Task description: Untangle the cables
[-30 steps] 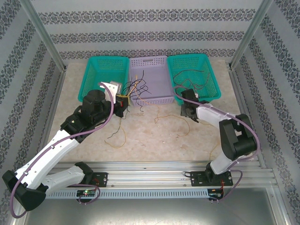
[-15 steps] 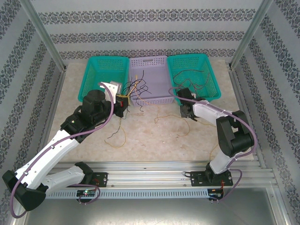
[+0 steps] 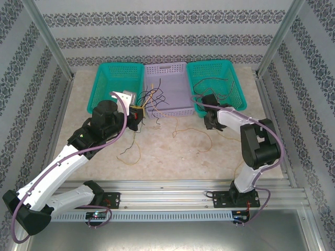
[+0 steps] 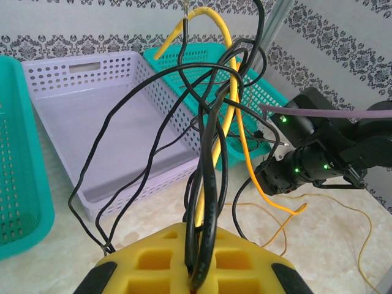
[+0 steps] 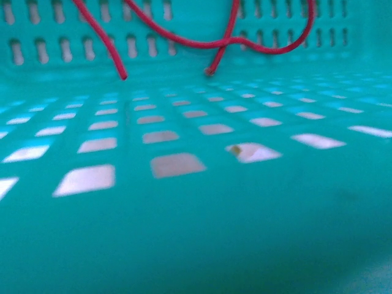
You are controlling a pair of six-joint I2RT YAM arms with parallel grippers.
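1. A tangled bunch of cables (image 4: 215,122), black, yellow and orange, is being clamped between the yellow fingers (image 4: 153,263) of the left gripper (image 4: 197,260), which is closed tightly on the strands.
2. From that grip the cables are being fanned upward and outward, with one yellow strand arching highest and an orange one (image 4: 260,184) curling off to the right.
3. In the top view, the left gripper (image 3: 137,114) is being held just at the near wall of the lavender basket (image 3: 175,78), and the cables (image 3: 152,98) are being spread over that basket's near-left corner.
4. The lavender basket is being flanked on the table (image 3: 167,151) by the left teal basket (image 3: 107,97) and the right teal basket (image 3: 234,86), all three side by side.
5. Thin red wires (image 3: 212,83) are lying inside the right teal basket.
6. Loose yellow wires (image 3: 180,127) are lying on the table between the two arms, and more (image 3: 131,154) are lying nearer the left arm.
7. The right gripper (image 3: 209,112) is being held at the near wall of the right teal basket; how far it is open cannot be told.
8. In the right wrist view, the perforated teal surface of the basket (image 5: 184,202) is being seen at very close range, with a red wire (image 5: 214,44) looping across the top.
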